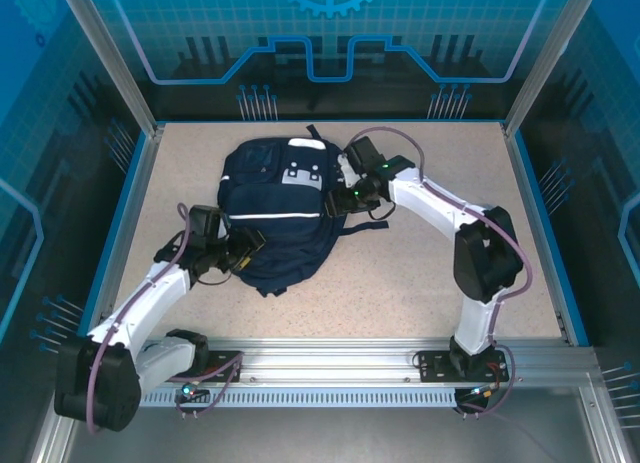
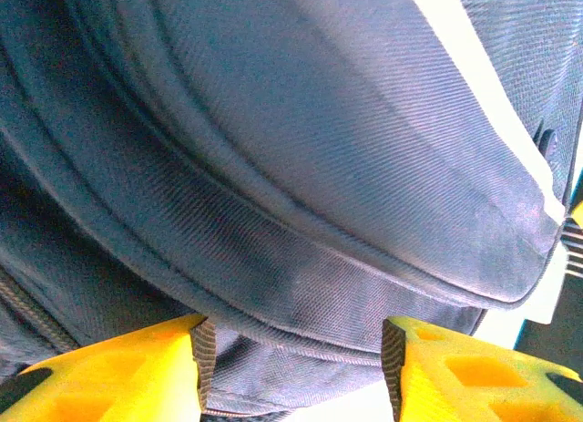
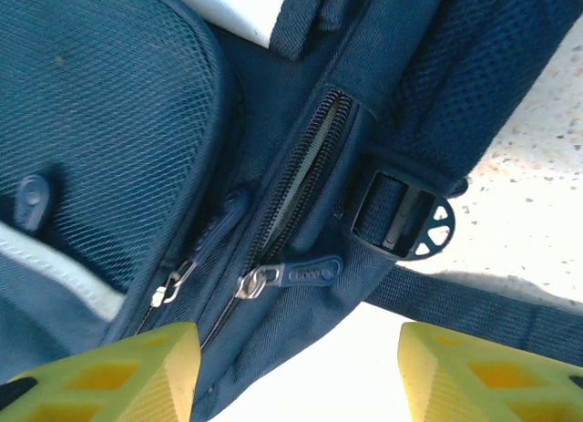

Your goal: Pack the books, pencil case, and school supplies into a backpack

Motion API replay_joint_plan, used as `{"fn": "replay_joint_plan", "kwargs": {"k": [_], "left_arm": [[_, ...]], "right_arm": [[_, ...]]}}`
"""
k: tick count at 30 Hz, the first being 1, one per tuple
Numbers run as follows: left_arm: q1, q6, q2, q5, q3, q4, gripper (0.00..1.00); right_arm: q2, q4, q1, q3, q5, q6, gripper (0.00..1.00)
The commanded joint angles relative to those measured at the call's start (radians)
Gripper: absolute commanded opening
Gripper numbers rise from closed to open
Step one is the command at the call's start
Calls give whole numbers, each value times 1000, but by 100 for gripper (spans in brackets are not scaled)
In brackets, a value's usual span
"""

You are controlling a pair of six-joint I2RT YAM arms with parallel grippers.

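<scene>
Both released; left gripper (image 2: 296, 349) straddles backpack (image 1: 275, 218) seam, right gripper (image 3: 301, 367) beside zipper pull (image 3: 291, 274); closing could snag strap (image 3: 474, 308) instead.

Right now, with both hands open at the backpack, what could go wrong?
1. The right hand is open with the zipper pull, buckle and strap crowded close together, so it may snag the strap or buckle instead of the pull.
2. The left hand is open at the soft backpack. Closing there might only pinch a loose fold, and the backpack could slide on the table when tugged.
</scene>
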Motion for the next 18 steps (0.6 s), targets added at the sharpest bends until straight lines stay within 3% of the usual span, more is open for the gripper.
{"fn": "replay_joint_plan", "kwargs": {"k": [1,6,11,15,18], "left_arm": [[-18,-163,-20,47,-65,140,53],[-24,-272,6,17,-109,265,52],[-28,-337,68,-10,-142,364,43],[-26,-319,90,-53,-132,355,23],[-10,-223,84,-86,-91,237,9]], "right_arm": [[33,-13,6,58,-39,1,60],[51,0,9,72,-57,31,60],[48,5,17,64,-55,44,59],[33,13,19,47,-57,50,58],[20,21,20,31,-52,4,54]]}}
